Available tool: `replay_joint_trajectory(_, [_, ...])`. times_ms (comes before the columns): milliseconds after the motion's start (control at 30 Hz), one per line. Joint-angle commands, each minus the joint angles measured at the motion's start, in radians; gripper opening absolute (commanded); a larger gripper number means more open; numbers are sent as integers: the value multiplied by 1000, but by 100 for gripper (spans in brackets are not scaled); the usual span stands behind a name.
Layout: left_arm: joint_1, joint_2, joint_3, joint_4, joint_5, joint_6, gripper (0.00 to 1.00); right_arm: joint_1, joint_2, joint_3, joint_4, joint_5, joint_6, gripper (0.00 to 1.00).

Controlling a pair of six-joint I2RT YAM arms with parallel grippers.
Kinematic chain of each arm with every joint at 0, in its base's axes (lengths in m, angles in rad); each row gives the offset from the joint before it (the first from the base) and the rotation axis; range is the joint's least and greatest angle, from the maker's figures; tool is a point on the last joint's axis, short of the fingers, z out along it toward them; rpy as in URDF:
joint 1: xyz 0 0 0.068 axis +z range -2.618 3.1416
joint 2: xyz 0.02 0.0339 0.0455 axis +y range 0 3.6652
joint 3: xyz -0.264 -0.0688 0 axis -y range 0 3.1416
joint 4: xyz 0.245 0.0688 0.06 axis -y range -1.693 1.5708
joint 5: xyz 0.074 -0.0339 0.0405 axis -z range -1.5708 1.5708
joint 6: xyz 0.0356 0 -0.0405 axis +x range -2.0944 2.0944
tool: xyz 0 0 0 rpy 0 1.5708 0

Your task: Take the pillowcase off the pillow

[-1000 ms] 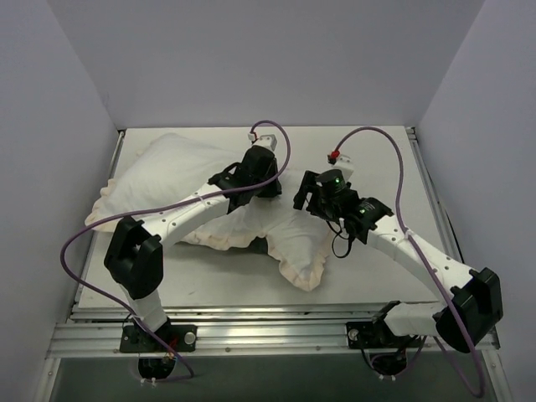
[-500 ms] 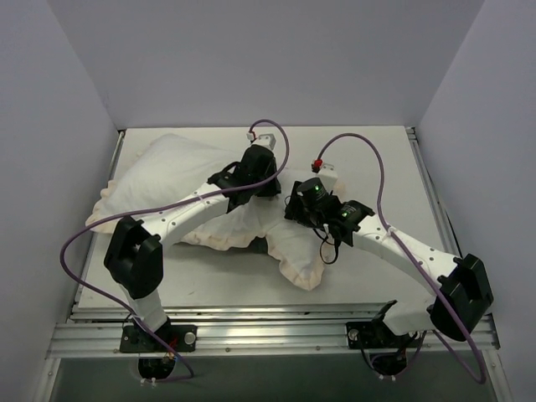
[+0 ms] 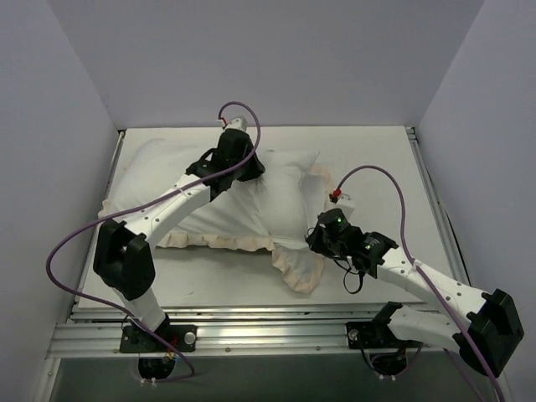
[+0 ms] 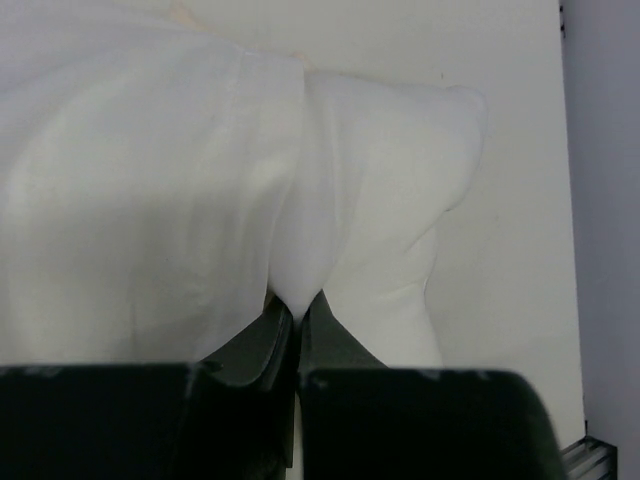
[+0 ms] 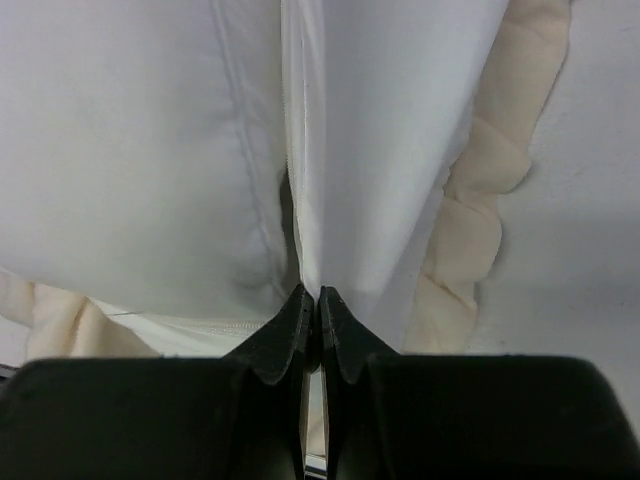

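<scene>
- The case [image 3: 234, 219] lay white side up over most of the pillow [image 3: 303, 162], its cream frill [image 5: 480, 200] running along the pillow's near edge and round its right end.
- The pillow was partly lifted off the table [image 3: 377, 159] by my left claw, with its long axis left to right. One bare plump corner showed at its far right, so I judged the case's mouth to be at that end.
- My right claw [image 5: 319, 300] sat at the pillow's near right corner. It was clenched on a hemmed edge of the case, with the frill just beside it.
- My left claw [image 4: 297, 312] sat on the pillow's far long edge, about midway along, and was clenched on a peak of white cloth. That cloth read to me as the pillow's own, though a thin layer of the case lay right against it, so I could not be sure.
- The two grips lay on a diagonal across the pillow, the left far and inboard, the right near and outboard.
- The right arm was the nearer one to the mouth. I reckoned the next pull would turn on drawing its edge away from the pillow while the left claw anchored.
- My worry was that the left claw had pinched both layers together.
</scene>
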Motion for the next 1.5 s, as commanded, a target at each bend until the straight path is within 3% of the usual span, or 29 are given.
replay_joint_trajectory(0, [100, -86, 38, 120, -96, -54, 2, 6, -79, -45, -118, -31, -31, 0])
replay_joint_trajectory(167, [123, -109, 49, 144, 45, -151, 2, 0, -115, -99, -83, -37, -54, 0])
replay_joint_trajectory(300, [123, -120, 60, 161, 126, -188, 2, -5, -115, -156, 83, -141, -94, 0])
replay_joint_trajectory(400, [117, -106, 94, 153, 276, -191, 2, -5, -119, -174, 175, -152, -125, 2])
replay_joint_trajectory(500, [80, -101, 63, 172, 385, -191, 2, -12, -121, -149, 227, -152, -136, 16])
replay_joint_trajectory(533, [60, -100, 46, 187, 408, -191, 2, -14, -116, -133, 223, -134, -149, 31])
replay_joint_trajectory(633, [30, -124, -23, 202, 461, -186, 2, -18, -136, -70, 143, -44, -178, 45])
replay_joint_trajectory(733, [-3, -166, -60, 161, 438, -141, 2, -31, -211, -41, 74, -1, -239, 50])
replay_joint_trajectory(867, [-27, -213, -60, 68, 355, -44, 15, -49, -320, -10, 7, -6, -316, 60])
replay_joint_trajectory(967, [-44, -253, -57, 17, 288, 10, 38, -49, -355, 26, -12, -72, -368, 73])
replay_joint_trajectory(1000, [-52, -264, -54, 2, 272, 24, 54, -49, -354, 34, -9, -97, -381, 82])
replay_joint_trajectory(1100, [-56, -330, -55, -55, 190, 61, 81, -48, -306, 57, 26, -209, -401, 94])
replay_joint_trajectory(1133, [-52, -373, -66, -78, 161, 61, 85, -46, -264, 60, 42, -230, -399, 96])
replay_joint_trajectory(1233, [-17, -454, -121, -150, 9, 41, 94, -37, -176, 54, 121, -255, -392, 100])
replay_joint_trajectory(1367, [55, -561, -243, -227, -126, 10, 94, -31, -58, 45, 204, -212, -402, 100])
replay_joint_trajectory(1467, [129, -635, -412, -210, -139, -27, 88, -25, 23, 34, 243, -221, -413, 99])
